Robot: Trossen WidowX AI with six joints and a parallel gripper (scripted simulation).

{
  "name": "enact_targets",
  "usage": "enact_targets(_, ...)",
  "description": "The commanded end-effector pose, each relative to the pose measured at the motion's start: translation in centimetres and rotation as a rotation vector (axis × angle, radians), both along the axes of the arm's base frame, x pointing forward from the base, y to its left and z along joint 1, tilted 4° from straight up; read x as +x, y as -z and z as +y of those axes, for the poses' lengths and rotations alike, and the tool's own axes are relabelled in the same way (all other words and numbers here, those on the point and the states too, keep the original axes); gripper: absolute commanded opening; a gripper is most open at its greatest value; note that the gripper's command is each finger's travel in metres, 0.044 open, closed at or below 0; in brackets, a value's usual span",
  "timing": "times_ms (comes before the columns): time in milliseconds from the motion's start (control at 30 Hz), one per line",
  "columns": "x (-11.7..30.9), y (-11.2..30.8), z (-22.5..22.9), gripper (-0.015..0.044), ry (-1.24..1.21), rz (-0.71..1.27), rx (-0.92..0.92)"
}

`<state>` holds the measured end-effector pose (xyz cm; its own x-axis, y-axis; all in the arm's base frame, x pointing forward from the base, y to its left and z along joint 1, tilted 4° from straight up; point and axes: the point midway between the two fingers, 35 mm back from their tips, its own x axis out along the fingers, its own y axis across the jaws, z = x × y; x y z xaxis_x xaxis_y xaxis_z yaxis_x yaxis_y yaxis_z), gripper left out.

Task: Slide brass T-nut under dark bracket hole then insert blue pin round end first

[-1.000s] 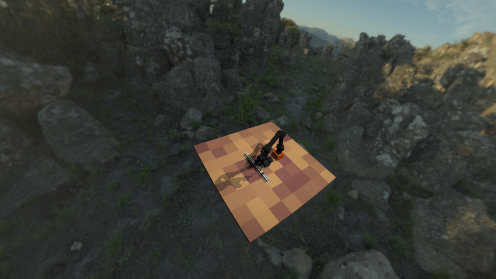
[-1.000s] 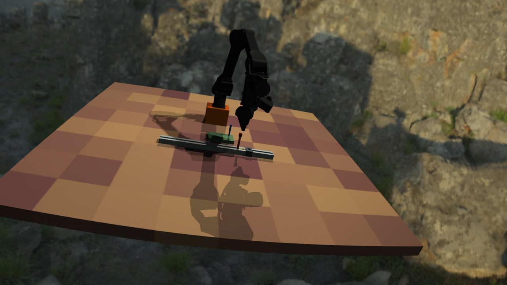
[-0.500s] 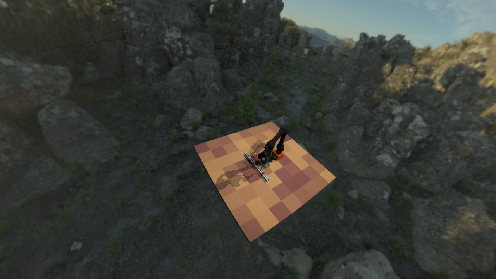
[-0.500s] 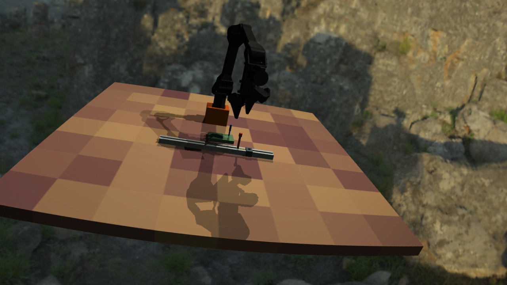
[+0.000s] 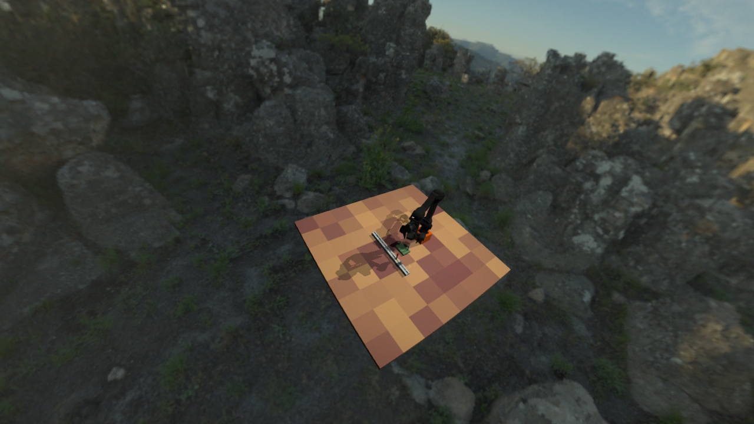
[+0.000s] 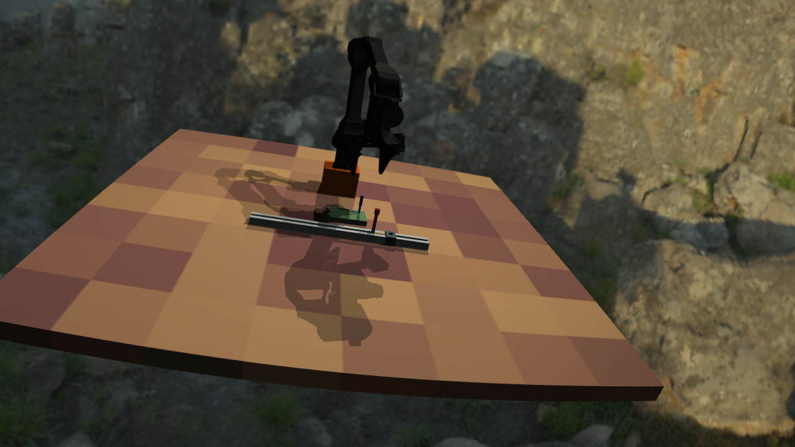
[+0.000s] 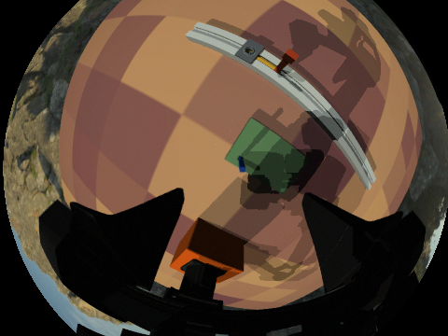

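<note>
1. Nearest the wrist camera, the jaws stand spread to about their full width with nothing between them; one of the black fingertips shows at the lower left of that view. They hang above the counter (image 5: 387, 321) (image 6: 445, 344) (image 7: 154, 100), apart from the task pieces.
2. Below them, the black arm (image 5: 431, 205) (image 6: 387, 83) (image 7: 198, 282) rises from an orange base block (image 5: 426, 236) (image 6: 339, 183) (image 7: 219, 238).
3. Farther out lies the green tray (image 5: 403, 251) (image 6: 354, 218) (image 7: 261, 135), partly in shadow. The blue pin (image 6: 360, 204) (image 7: 241, 164) stands up from it near one edge.
4. Past the tray, the aluminum rail (image 5: 382, 242) (image 6: 289, 223) (image 7: 317, 100) lies across the counter. The brass T-nut (image 7: 267, 63) is in its slot, its orange handle (image 5: 397, 257) (image 6: 376, 220) (image 7: 287, 61) sticking up, released.
5. The dark bracket (image 6: 390, 238) (image 7: 257, 46) sits on the rail beside the handle. The nut's visible strip reaches its edge, and a brass tint shows in the hole; exact alignment I cannot tell.
6. Rocks (image 5: 311, 121) (image 6: 722, 333) (image 7: 33, 140) lie beyond the counter.
</note>
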<state>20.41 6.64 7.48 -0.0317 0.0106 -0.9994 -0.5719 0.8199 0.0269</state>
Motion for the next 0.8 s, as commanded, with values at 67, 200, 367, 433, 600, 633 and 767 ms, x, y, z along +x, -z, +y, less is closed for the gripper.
enact_targets(67,-0.5,3.8,-0.2,0.0440,0.006,0.014,-0.010)
enact_targets(200,-0.6,5.5,-0.1,0.0440,0.006,0.014,-0.010)
enact_targets(367,-0.5,6.0,-0.1,0.0440,0.006,0.014,-0.010)
enact_targets(433,-0.5,6.3,-0.1,0.0440,0.006,0.014,-0.010)
enact_targets(600,-0.5,7.1,0.0,0.0440,0.006,0.014,-0.010)
enact_targets(633,-0.5,7.3,0.0,0.0440,0.006,0.014,-0.010)
enact_targets(767,-0.5,8.0,0.0,0.0440,0.006,0.014,-0.010)
